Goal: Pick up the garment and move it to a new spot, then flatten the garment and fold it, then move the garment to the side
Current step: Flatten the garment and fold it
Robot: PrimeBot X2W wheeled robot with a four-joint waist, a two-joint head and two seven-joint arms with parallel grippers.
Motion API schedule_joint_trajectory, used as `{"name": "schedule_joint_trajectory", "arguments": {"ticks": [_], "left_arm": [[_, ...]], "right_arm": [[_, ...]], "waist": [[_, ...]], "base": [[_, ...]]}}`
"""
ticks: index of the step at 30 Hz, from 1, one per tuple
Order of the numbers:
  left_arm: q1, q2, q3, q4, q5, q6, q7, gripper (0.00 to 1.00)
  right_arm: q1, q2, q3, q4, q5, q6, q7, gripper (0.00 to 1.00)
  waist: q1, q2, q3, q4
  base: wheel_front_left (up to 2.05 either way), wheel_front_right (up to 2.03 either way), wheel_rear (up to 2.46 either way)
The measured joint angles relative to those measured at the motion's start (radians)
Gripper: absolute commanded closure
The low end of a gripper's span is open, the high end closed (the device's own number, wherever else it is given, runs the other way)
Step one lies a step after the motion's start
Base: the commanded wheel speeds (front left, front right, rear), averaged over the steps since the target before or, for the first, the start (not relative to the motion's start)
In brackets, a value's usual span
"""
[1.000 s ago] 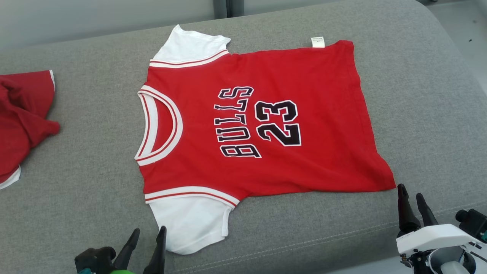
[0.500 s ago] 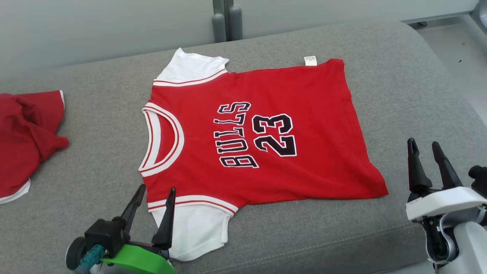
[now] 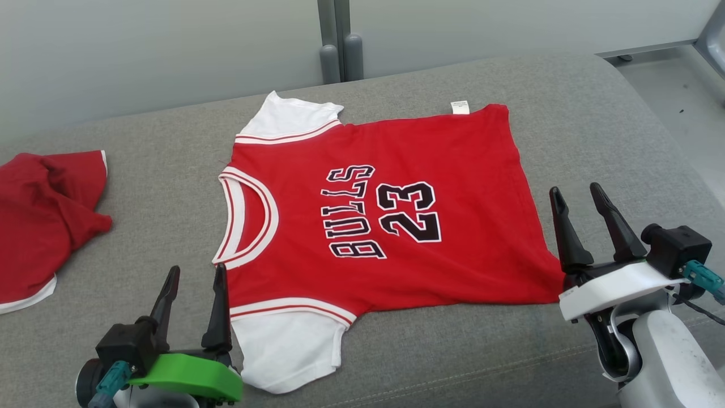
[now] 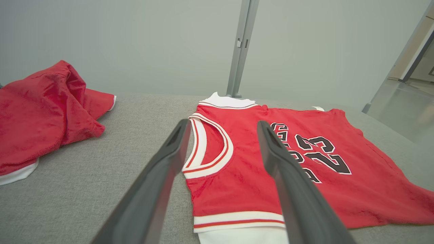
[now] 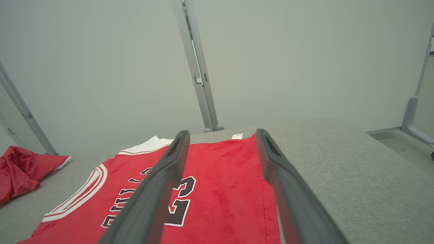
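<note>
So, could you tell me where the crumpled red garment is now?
In the head view the crumpled red garment lies at the left edge of the grey cushion, left of the flat Bulls jersey, not touching it.

Looks like a robotics lab or test bay to me, not anyone's living room. The big grey fabric cushion (image 3: 141, 187) is sofa-like, but right behind it stand plain pale partition panels (image 3: 141, 51) joined by bare metal posts (image 3: 327, 22), and off its right end there's smooth grey floor (image 3: 679, 96).
</note>
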Motion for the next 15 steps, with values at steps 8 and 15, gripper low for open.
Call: {"name": "schedule_joint_trajectory", "arguments": {"ticks": [8, 15], "left_arm": [[0.024, -0.007, 0.036, 0.019, 0.014, 0.009, -0.008, 0.0], [0.049, -0.021, 0.047, 0.024, 0.023, 0.012, -0.008, 0.0]], "right_arm": [[0.003, 0.02, 0.003, -0.003, -0.015, -0.021, 0.0, 0.0], [0.023, 0.034, -0.003, 0.004, -0.016, -0.046, 0.0, 0.0]], "waist": [[0.0, 0.0, -0.003, 0.021], [0.0, 0.0, -0.005, 0.03]], "base": [[0.0, 0.0, 0.0], [0.0, 0.0, 0.0]]}}
